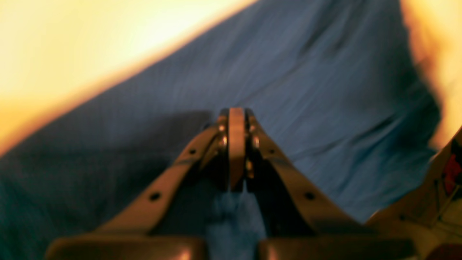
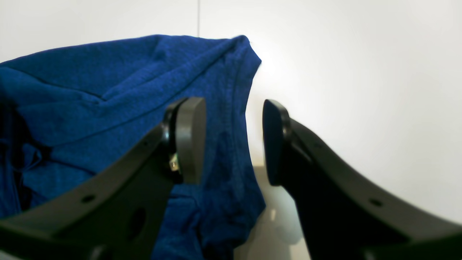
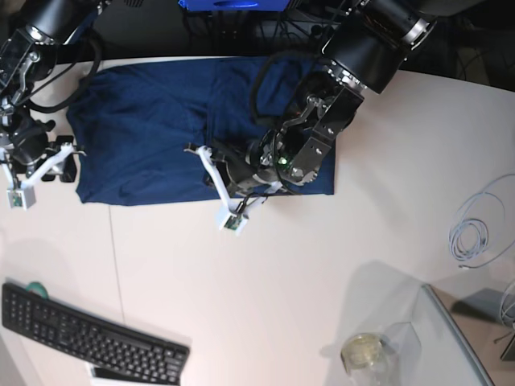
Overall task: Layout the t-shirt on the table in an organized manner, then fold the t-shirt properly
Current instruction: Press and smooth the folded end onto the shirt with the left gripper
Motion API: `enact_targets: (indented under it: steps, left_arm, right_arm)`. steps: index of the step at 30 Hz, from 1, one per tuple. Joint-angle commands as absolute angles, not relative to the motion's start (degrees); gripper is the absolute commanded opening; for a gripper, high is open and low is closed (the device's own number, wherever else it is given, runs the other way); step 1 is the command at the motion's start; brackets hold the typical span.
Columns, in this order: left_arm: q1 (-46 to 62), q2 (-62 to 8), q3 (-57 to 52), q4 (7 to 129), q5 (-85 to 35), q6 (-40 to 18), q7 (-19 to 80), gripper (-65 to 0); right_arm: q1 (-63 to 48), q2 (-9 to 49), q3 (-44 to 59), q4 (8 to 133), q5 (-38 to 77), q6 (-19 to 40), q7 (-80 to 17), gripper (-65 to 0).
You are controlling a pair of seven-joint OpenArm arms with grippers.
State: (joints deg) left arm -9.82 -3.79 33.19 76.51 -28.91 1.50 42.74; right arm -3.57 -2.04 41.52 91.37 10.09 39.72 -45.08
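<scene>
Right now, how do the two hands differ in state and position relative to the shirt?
The left hand is shut, its fingers pressed together over the shirt's middle; the right hand is open, with a clear gap between its fingers. The left hand is over the cloth's interior, while the right hand sits at the shirt's side edge, half over the bare table. Neither visibly holds cloth.

Left wrist view: strongly blurred throughout, warm yellow-orange cast, counter (image 1: 72, 43) blown out to glare. Right wrist view: cool, bright; counter (image 2: 343, 72) near-white, glare patch beside the t-shirt (image 2: 108, 90), whose weave is sharp; near claw (image 2: 234, 141) soft, dark. Base view: even overhead light, soft shadows, mild edge distortion.
</scene>
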Motion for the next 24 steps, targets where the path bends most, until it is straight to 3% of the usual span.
enact_targets:
  steps: [1, 8, 14, 24]
  left_arm:
    - [-11.74, -3.65, 32.92, 78.20, -29.23, 1.36, 41.80, -65.0]
    - [-14.29, -3.38, 32.92, 83.30, -29.23, 1.36, 42.33, -65.0]
    - [-5.76, -8.75, 32.92, 92.70, -28.79, 1.36, 49.63, -65.0]
    - [-0.84, -12.44, 32.84, 90.51, -28.79, 1.45, 49.63, -65.0]
  right_arm:
    - [-3.03, -1.54, 41.63, 92.18, 10.95, 40.00, -44.00, -40.5]
    - [-3.12, -1.54, 41.63, 92.18, 10.95, 40.00, -44.00, -40.5]
    - [-3.21, -1.54, 41.89, 92.18, 10.95, 40.00, -44.00, -40.5]
    - [-3.12, -1.54, 41.63, 91.38, 10.95, 40.00, -44.00, -40.5]
